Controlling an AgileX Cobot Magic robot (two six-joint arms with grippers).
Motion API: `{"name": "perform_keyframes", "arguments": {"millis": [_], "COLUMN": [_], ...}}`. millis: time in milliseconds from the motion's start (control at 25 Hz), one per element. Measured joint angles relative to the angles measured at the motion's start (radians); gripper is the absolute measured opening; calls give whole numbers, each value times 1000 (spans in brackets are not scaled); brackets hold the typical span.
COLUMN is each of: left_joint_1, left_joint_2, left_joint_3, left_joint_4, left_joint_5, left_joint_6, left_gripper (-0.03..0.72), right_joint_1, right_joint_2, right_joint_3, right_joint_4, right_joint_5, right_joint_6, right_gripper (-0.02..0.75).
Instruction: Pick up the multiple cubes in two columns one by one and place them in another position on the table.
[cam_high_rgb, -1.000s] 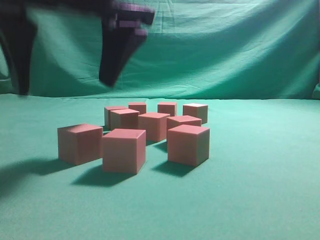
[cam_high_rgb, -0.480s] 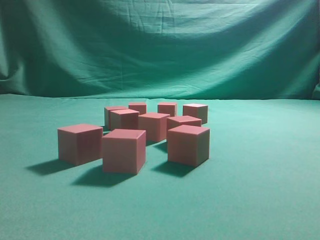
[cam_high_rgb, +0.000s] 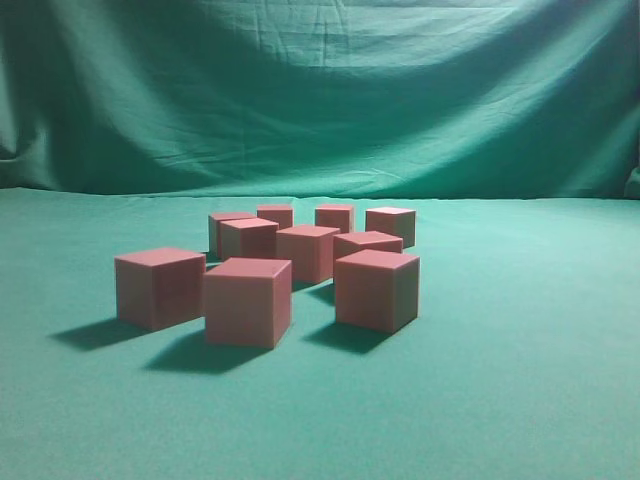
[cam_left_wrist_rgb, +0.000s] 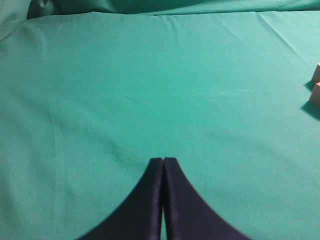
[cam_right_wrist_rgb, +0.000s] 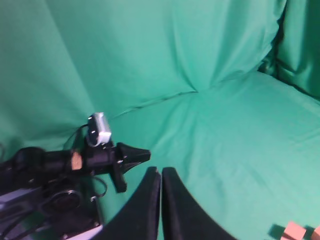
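- Left gripper: jaws pressed together, holding nothing, poised over bare table well apart from the cubes; only two block corners show at the right edge of its view. Risk: a descent with the jaws not parted would meet only the table and grasp nothing.
- Left block and front block: standing just beside each other in the exterior view, the gap too narrow to judge. Risk: a finger entering there would likely nudge the neighbour.
- Rear group of cubes: tightly bunched, partly hiding one another. Risk: the count and the columns are hard to read, so the wrong block could be taken.
- Right gripper: jaws together, empty, raised and facing the curtain with the other arm in its view. Risk: arms crossing near the cluster could collide.
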Motion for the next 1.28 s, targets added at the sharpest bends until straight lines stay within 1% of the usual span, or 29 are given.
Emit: {"name": "perform_keyframes", "arguments": {"millis": [160, 320, 440, 600, 680, 760, 920, 1000, 1120, 1280], "left_joint_1": [0, 0, 0, 0, 0, 0, 0, 0, 0, 0], "left_joint_2": [0, 0, 0, 0, 0, 0, 0, 0, 0, 0], "left_joint_3": [0, 0, 0, 0, 0, 0, 0, 0, 0, 0], "left_joint_4": [0, 0, 0, 0, 0, 0, 0, 0, 0, 0], "left_joint_5": [0, 0, 0, 0, 0, 0, 0, 0, 0, 0], "left_joint_6": [0, 0, 0, 0, 0, 0, 0, 0, 0, 0], "left_gripper": [0, 0, 0, 0, 0, 0, 0, 0, 0, 0], "right_joint_1": [0, 0, 0, 15, 15, 5, -102, -183, -321, -483], "right_joint_2": [-133, -248, -296, -352, -389, -436, -550, -619, -710, -809], "right_joint_3": [30, 29, 31, 64, 105, 173, 357, 452, 571, 728], "right_joint_4": [37, 45, 45, 30, 20, 14, 9, 9, 9, 9], "right_joint_5": [84, 225, 296, 294, 245, 163, -11, -93, -161, -254], "right_joint_6": [-12, -14, -53, -129, -144, -147, -150, -152, -152, -164], "right_gripper": [0, 0, 0, 0, 0, 0, 0, 0, 0, 0]}}
